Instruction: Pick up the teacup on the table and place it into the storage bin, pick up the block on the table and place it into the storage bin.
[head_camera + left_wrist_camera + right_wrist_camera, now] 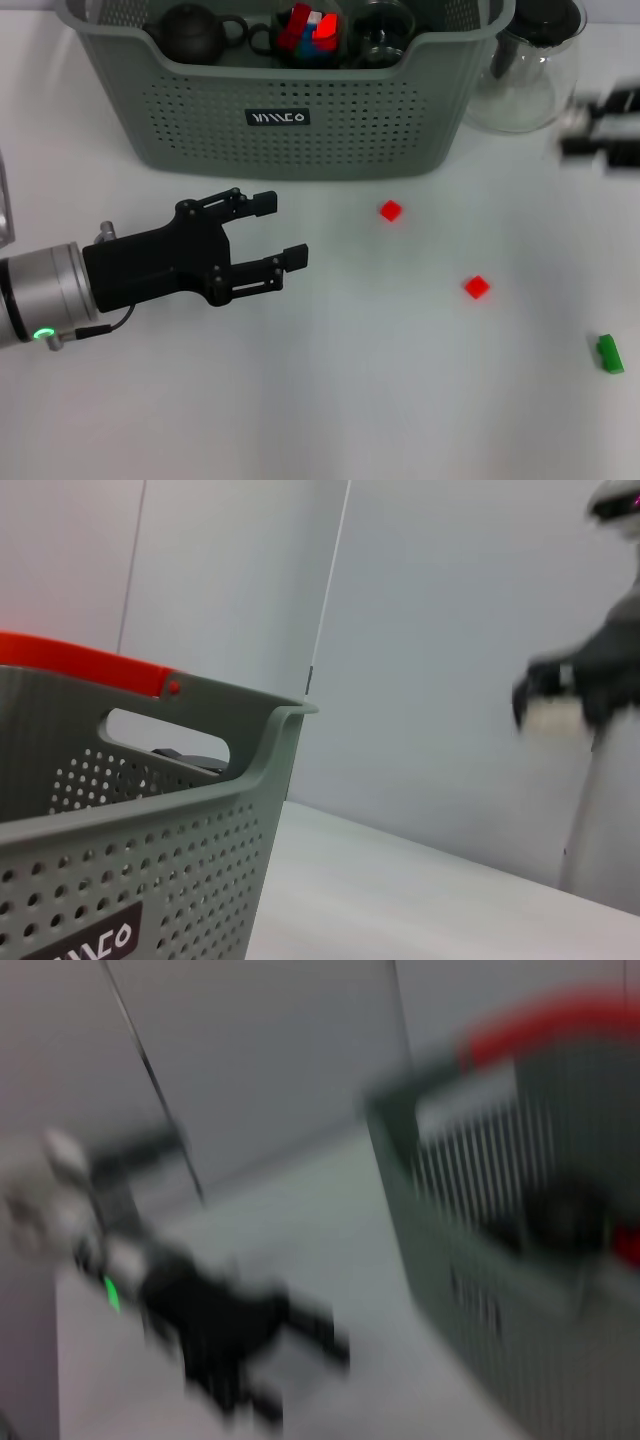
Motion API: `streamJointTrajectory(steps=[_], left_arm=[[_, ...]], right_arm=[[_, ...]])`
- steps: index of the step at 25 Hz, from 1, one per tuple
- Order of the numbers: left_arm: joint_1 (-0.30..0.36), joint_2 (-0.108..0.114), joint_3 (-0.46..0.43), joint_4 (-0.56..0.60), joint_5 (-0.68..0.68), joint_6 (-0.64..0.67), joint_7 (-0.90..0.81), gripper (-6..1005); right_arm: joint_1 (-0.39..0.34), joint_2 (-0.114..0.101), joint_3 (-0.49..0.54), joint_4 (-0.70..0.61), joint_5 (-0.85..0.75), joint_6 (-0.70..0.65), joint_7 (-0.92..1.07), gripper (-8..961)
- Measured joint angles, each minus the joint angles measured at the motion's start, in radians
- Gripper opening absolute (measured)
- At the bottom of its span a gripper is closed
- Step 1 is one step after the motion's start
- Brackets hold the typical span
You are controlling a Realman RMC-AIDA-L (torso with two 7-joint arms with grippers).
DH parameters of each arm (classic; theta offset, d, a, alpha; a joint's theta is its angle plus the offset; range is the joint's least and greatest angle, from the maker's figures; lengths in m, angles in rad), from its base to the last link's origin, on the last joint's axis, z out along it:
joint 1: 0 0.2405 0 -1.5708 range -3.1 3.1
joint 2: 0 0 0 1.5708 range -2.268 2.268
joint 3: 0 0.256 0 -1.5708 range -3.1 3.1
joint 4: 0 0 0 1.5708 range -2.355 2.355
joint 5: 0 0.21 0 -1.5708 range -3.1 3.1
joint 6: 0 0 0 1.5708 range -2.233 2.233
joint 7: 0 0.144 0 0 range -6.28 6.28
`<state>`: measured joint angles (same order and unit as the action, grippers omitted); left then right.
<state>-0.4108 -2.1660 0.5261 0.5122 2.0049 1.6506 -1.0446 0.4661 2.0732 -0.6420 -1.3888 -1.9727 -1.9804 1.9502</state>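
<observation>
Room and surface: white counter (330,400) under plain pale walls; nothing else is in the background.
Left hand: the left hand (278,238) hangs low over the counter in front of the storage bin, its two black fingers spread wide and nothing between them. It points toward the small blocks.
Right hand: the right hand (600,128) is at the far right edge of the head view, near the glass jug, and is smeared by motion; I cannot tell if it is open or closed.
Blocks on the counter: one red block (390,211) lies closest to the left hand, a second red block (477,287) lies farther to the right, and a green block (610,354) lies near the right edge. All are well apart from each other.
Storage bin: the storage bin (290,118) stands at the back of the counter. Inside I see a dark teapot (192,33), a dark cup (268,38), some red, white and blue blocks (309,28), and a glass piece (380,32).
Glass jug: the glass jug (525,75) stands just beside the bin's right end; what it holds is not clear.
Teacup: the dark cup in the bin may be the teacup, but I am not sure.
Risk: the blocks are very small and flat, so I think wide fingers may push one away or close beside it. The fast right arm could also knock the jug, because it passes near.
</observation>
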Motion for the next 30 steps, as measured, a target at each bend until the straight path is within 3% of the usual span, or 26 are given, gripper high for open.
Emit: streamJointTrajectory(steps=[6,13,19,24,30], left_arm=[[-0.008,0.000,0.000,-0.012,-0.001,0.000,0.000,784],[-0.009,0.000,0.000,-0.024,-0.005,0.000,0.000,784],[0.001,-0.002,0.000,-0.024,-0.006,0.002,0.000,784],[0.005,-0.002,0.000,-0.026,-0.006,0.007,0.000,784],[-0.002,-0.001,0.000,-0.032,-0.006,0.006,-0.001,784]], right_arm=[[0.005,0.031,0.042,0.018,0.257,0.092,-0.009,444],[0.068,0.030,-0.202,0.072,0.386,0.438,-0.007,444],[0.201,0.025,-0.385,0.127,0.230,0.798,0.032,443],[0.374,0.011,-0.385,0.318,0.013,0.994,0.105,443],[0.562,-0.011,-0.385,0.568,-0.181,1.109,0.158,444]])
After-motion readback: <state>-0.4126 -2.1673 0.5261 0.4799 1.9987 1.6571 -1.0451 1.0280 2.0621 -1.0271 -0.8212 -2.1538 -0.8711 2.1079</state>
